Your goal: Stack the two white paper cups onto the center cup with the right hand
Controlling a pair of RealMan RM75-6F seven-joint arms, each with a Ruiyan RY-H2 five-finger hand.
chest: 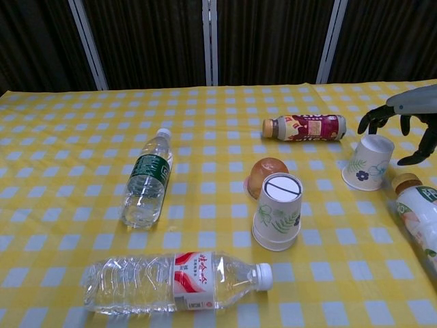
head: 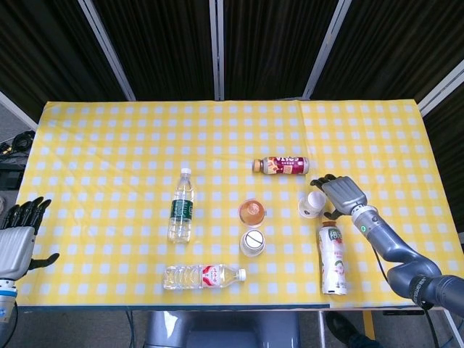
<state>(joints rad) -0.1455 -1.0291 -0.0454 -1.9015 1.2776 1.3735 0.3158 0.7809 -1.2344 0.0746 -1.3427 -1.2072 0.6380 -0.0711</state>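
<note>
Upside down near the table's middle stands a white paper cup with a leaf print (head: 252, 243) (chest: 276, 212). A second white cup (head: 312, 204) (chest: 367, 162) stands upside down to its right. My right hand (head: 342, 193) (chest: 410, 119) hovers just right of and above that second cup; its fingers (chest: 381, 117) arch over the cup's top and the thumb (chest: 417, 154) hangs at its right side. I see no contact, and the hand holds nothing. My left hand (head: 17, 239) rests open off the table's left edge.
An orange-topped small cup (head: 251, 211) (chest: 267, 173) lies just behind the centre cup. A brown drink bottle (head: 281, 165) (chest: 305, 128), a green-label water bottle (head: 180, 210) (chest: 145, 181), a red-label bottle (head: 203, 276) (chest: 177, 280) and a white orange-capped bottle (head: 332, 257) (chest: 420, 217) lie around.
</note>
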